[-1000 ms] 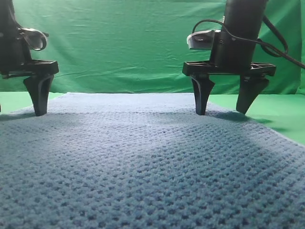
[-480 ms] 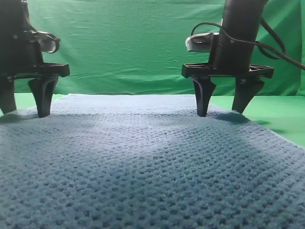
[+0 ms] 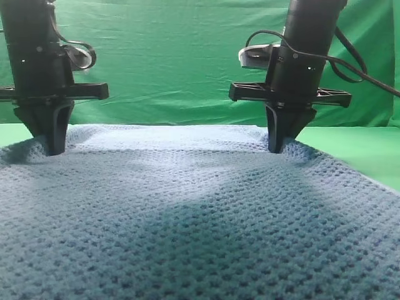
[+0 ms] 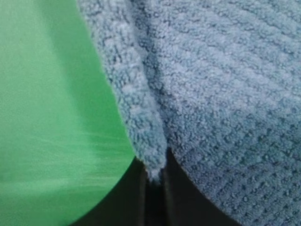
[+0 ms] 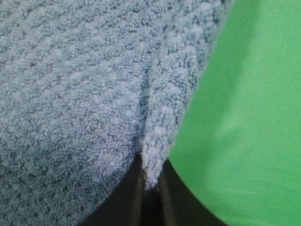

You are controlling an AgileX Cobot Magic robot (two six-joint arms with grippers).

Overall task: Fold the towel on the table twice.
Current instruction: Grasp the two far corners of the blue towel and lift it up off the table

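I see the towel [image 3: 187, 212] lying spread on the table [image 3: 356, 147], and it fills almost all the lower part of the high view. The blue-grey waffle weave runs from the near edge up to the far edge, where my two grippers stand on it. Behind them hangs the wrinkled green backdrop [image 3: 175, 56].

My left gripper [image 3: 51, 147] is at the far left corner of the towel. Its fingers are pressed together and a ridge of cloth is pinched between them. In the left wrist view the fold of towel [image 4: 141, 122] goes down into the narrow gap between the dark fingers [image 4: 174, 197], and the bare green table [image 4: 51, 117] lies to the left of it.

My right gripper [image 3: 278, 145] is at the far right corner. Its fingers are also drawn close and they grip a raised fold of the towel. In the right wrist view this fold [image 5: 160, 122] comes to a point between the dark fingers [image 5: 122, 202], with green table [image 5: 249, 117] on the right side.

Around each gripper the cloth is gathered up a little into a small peak, and the far edge between them looks slightly sunk. The rest of the towel lies flat on the table
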